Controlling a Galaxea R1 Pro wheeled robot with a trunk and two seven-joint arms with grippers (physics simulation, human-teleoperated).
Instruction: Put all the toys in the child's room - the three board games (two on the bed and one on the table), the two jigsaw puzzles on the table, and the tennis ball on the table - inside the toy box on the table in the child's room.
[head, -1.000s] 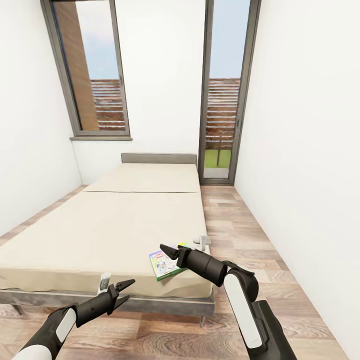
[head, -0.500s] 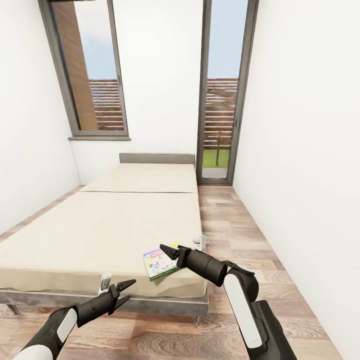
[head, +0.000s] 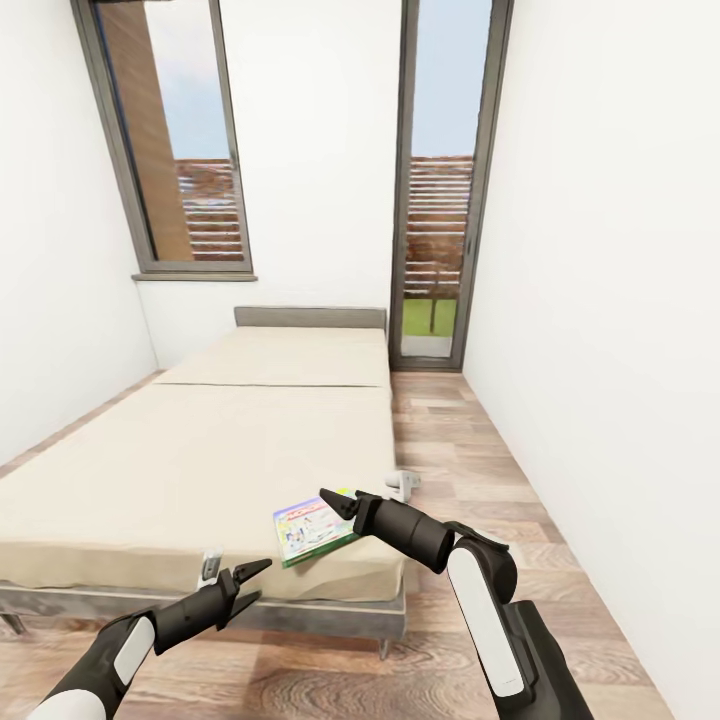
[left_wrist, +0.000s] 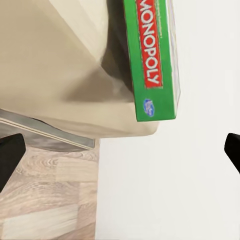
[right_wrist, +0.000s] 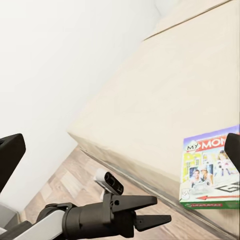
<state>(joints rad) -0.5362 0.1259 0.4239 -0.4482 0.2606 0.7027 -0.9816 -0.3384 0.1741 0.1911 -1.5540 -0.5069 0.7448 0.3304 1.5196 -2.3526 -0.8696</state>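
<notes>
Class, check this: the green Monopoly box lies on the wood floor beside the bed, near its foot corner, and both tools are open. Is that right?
Not quite. The Monopoly box lies on the bed itself, at its foot corner, as the head view shows. The left tool and right tool are indeed open.

Bright, even daylight comes through the windows (head: 180, 150), with no glare. Shadows are soft and faint. Straight lines lean outward toward the head view's edges.

board games (head: 312, 530): 1 | bed (head: 200, 460): 1 | windows (head: 165, 140): 2
</notes>
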